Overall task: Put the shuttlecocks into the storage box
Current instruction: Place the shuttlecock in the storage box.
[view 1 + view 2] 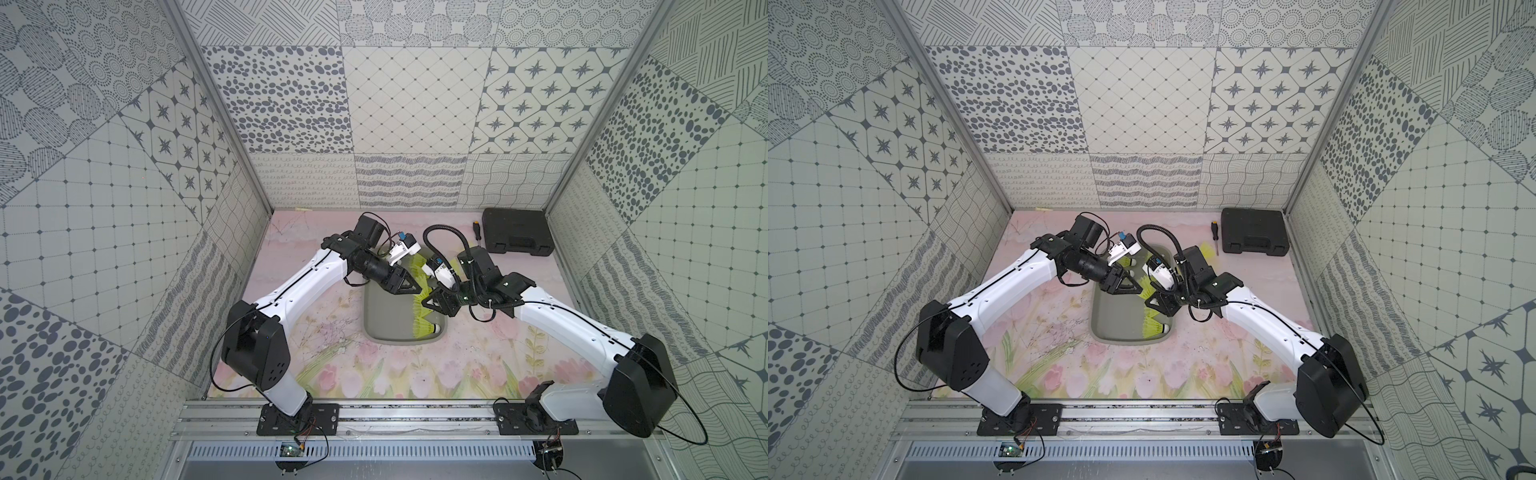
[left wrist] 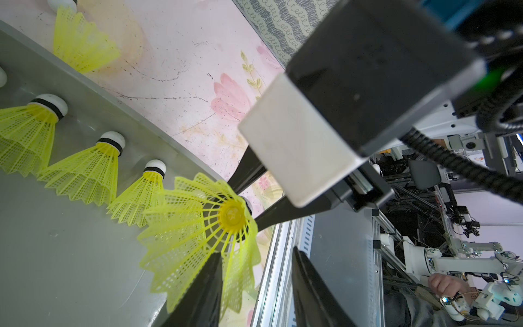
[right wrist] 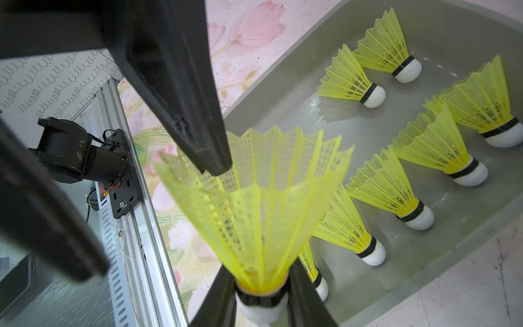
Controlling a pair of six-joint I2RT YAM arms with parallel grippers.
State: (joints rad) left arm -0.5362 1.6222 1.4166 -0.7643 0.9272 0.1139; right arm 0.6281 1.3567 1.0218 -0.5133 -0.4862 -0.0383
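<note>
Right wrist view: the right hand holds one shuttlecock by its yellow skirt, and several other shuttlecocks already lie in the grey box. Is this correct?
Not quite. The right wrist view shows the right hand clamped on the shuttlecock at its white tip and dark band, not on the yellow skirt. The rest is correct: several other shuttlecocks already lie in the grey box.

White arm links [image 1: 299, 284], black joints [image 1: 255, 353]
</note>
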